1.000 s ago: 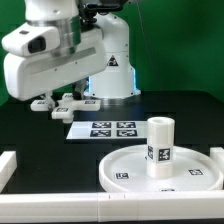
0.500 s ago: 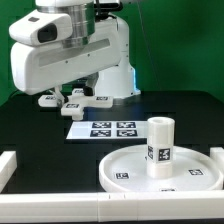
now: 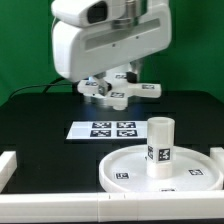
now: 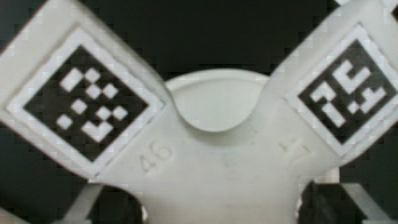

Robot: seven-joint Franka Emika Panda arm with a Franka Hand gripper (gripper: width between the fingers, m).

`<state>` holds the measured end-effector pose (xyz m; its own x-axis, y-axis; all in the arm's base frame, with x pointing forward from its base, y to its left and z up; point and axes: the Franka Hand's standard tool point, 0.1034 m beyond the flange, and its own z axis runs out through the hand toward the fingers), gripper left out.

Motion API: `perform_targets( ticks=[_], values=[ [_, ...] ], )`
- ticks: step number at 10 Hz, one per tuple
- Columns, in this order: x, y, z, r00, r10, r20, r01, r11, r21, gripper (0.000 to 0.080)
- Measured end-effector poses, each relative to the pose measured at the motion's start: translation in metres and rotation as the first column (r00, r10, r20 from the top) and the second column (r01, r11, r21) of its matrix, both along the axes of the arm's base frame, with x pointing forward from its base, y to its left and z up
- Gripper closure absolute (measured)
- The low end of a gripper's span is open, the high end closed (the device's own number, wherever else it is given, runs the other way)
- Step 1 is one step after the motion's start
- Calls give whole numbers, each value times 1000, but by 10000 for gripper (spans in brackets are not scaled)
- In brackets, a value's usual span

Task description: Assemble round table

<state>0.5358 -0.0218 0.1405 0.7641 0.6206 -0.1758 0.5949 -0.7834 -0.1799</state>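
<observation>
One round disc (image 3: 128, 160), one cylinder leg (image 3: 160, 145), one cross-shaped foot piece (image 3: 118, 96) — one marker board (image 3: 103, 129).

Arm (image 3: 105, 45) is hanging high with its wrist pointing downward. The gripper (image 3: 118, 88) is clamping the cross-shaped foot piece (image 4: 222, 110) between its two fingers and holding it aloft, roughly level.

The gripper (image 3: 120, 82) holds the cross-shaped foot piece (image 3: 124, 93) in the air; the cylinder leg (image 3: 160, 145) stands upright on the round disc (image 3: 125, 170).
</observation>
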Motion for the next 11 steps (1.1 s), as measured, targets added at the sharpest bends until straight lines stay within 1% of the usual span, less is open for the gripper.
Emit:
perform_targets(
  ticks=[1, 4, 5, 6, 7, 9, 11],
  values=[
    [-1, -3, -1, 1000, -7, -2, 7, 1000, -1, 363],
    [0, -1, -1, 1000, -5, -3, 5, 1000, 1, 363],
    [9, 9, 2, 1000, 6, 7, -6, 1000, 10, 363],
    [25, 25, 5, 999, 31, 14, -32, 999, 17, 363],
    [40, 38, 7, 998, 54, 19, -55, 998, 21, 363],
    [38, 33, 4, 999, 49, 18, -49, 999, 21, 363],
    [39, 35, 3, 998, 47, 37, -48, 999, 22, 363]
  ],
)
